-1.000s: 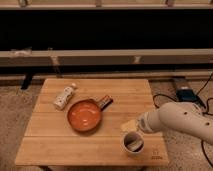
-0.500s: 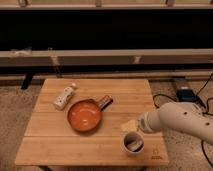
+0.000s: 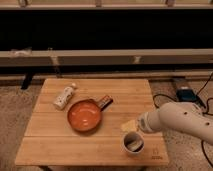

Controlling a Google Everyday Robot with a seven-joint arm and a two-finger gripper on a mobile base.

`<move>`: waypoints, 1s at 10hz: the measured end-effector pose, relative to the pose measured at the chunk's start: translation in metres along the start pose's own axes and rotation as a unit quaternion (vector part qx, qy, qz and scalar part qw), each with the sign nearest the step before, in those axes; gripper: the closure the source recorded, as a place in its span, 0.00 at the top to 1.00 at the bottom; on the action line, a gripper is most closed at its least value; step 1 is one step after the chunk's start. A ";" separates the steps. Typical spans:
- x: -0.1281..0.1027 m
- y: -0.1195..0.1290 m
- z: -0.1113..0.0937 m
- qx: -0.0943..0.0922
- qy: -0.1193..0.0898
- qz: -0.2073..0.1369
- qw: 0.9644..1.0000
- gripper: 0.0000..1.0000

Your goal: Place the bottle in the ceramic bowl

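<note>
Bottle (image 3: 65,96) lies upper left on table (image 3: 125,95), just beside ceramic bowl (image 3: 69,116); gripper (image 3: 131,126) lower right, near white cup (image 3: 133,143); grip state cannot tell.

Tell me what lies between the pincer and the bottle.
Camera view: the ceramic bowl lies between the pincer, beside the white cup, and the bottle.

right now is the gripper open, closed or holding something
Gripper: cannot be told; it is near the white cylindrical cup, away from the small whitish plastic bottle.
</note>
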 end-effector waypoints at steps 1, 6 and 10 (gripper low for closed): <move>0.000 0.000 0.000 0.000 0.000 0.000 1.000 0.80; 0.000 0.000 0.000 0.000 0.000 0.000 1.000 0.80; -0.032 0.005 0.011 0.025 0.022 -0.033 0.999 0.80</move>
